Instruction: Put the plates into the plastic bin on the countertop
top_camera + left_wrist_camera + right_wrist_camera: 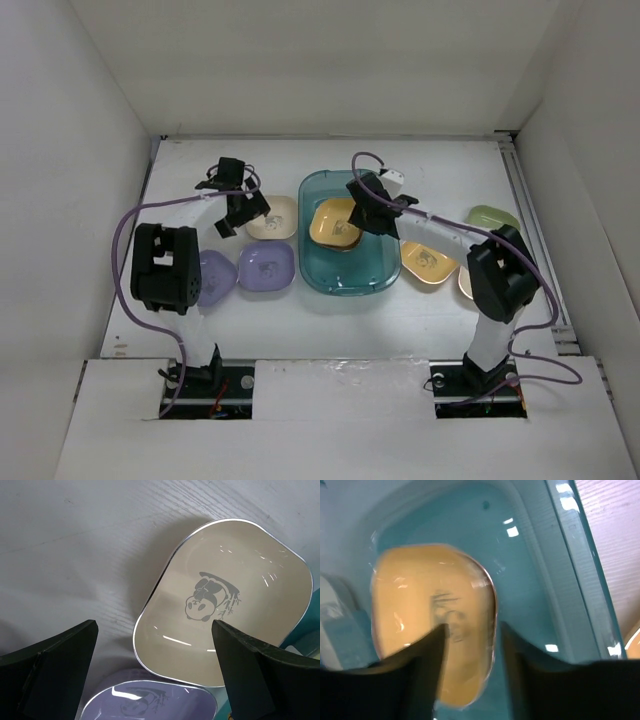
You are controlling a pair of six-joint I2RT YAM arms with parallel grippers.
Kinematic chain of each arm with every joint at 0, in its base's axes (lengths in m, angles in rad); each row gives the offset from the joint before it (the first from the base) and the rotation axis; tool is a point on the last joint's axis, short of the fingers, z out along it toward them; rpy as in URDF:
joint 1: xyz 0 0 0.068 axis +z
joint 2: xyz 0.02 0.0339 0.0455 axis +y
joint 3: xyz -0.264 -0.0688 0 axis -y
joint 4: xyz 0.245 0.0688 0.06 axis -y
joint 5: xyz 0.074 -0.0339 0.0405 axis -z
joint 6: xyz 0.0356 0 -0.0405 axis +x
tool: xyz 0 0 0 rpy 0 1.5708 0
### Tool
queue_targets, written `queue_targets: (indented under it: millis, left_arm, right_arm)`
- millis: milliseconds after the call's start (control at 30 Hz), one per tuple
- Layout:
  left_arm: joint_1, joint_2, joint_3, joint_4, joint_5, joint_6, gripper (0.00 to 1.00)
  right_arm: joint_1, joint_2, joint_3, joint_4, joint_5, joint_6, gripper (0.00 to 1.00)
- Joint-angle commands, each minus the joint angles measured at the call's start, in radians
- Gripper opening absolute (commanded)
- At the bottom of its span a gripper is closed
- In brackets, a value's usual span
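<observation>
The teal plastic bin (375, 275) stands at the countertop's middle. A yellow-orange plate (330, 222) lies inside it, with a dark brown edge showing under its near side. My right gripper (368, 208) is over the bin and open. In the right wrist view its jaws (472, 630) straddle the right rim of that plate (420, 590), inside the bin (540, 580). My left gripper (240, 205) is open above a cream plate (275, 218) left of the bin. In the left wrist view its jaws (155, 630) straddle the left rim of this cream plate (225, 605).
Two purple plates (267, 266) (212, 277) lie near the left arm; one shows in the left wrist view (150, 702). Right of the bin lie a yellow-orange plate (428, 262), a green plate (493, 217) and a cream plate (466, 283), which the right arm partly hides. White walls enclose the countertop.
</observation>
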Motion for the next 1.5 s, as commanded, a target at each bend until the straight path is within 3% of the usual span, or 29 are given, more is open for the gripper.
queue_targets:
  millis: [0, 33, 67, 100, 167, 233, 333, 467, 500, 567, 700, 867, 1067, 1233, 1467]
  left_arm:
    - [0.002, 0.016, 0.047, 0.02, 0.015, 0.002, 0.96]
    - [0.002, 0.026, 0.058, 0.02, 0.015, 0.002, 0.94]
    - [0.002, 0.041, 0.058, 0.02, 0.015, 0.002, 0.87]
    - [0.002, 0.041, 0.067, 0.02, 0.015, 0.002, 0.84]
    - [0.002, 0.061, 0.067, 0.02, 0.015, 0.002, 0.81]
    - [0.002, 0.07, 0.067, 0.02, 0.015, 0.002, 0.7]
    - [0.002, 0.101, 0.089, 0.003, -0.028, -0.017, 0.42]
    - [0.002, 0.164, 0.116, -0.055, -0.053, -0.027, 0.34]
    - [0.002, 0.164, 0.116, -0.055, -0.053, -0.027, 0.2]
    - [0.002, 0.179, 0.127, -0.066, -0.091, -0.048, 0.01]
    - [0.012, 0.117, 0.15, -0.104, -0.189, -0.096, 0.0]
    - [0.012, -0.135, 0.132, -0.095, -0.314, -0.119, 0.0]
    - [-0.103, -0.238, 0.207, -0.126, -0.355, 0.007, 0.0]
    - [-0.198, -0.234, 0.228, -0.055, 0.003, 0.168, 0.0]
    - [-0.356, -0.06, 0.294, -0.055, 0.211, 0.272, 0.0]
  right_arm:
    - [-0.001, -0.014, 0.064, 0.05, 0.042, 0.019, 0.55]
    - [0.012, -0.014, 0.064, 0.05, 0.055, 0.019, 0.68]
    - [0.012, -0.026, 0.073, 0.05, 0.077, 0.019, 0.91]
    - [0.036, -0.038, 0.073, 0.05, 0.09, 0.01, 1.0]
    - [0.045, -0.086, 0.073, 0.05, 0.102, -0.002, 1.0]
    - [0.059, -0.124, 0.061, 0.062, 0.111, -0.028, 1.0]
    - [0.081, -0.195, 0.052, 0.072, 0.111, -0.048, 1.0]
    - [0.09, -0.289, 0.03, 0.072, 0.122, -0.067, 1.0]
    - [0.09, -0.327, 0.02, 0.072, 0.122, -0.077, 1.0]
    - [0.09, -0.367, 0.007, 0.063, 0.122, -0.09, 1.0]
    - [0.075, -0.469, -0.037, 0.047, 0.131, -0.13, 1.0]
    - [-0.049, -0.63, -0.187, 0.026, 0.061, -0.171, 1.0]
    - [-0.22, -0.851, -0.404, 0.001, 0.033, -0.185, 1.0]
    - [-0.304, -0.986, -0.476, -0.079, -0.013, -0.225, 1.0]
    - [-0.399, -1.131, -0.58, -0.135, -0.096, -0.269, 1.0]
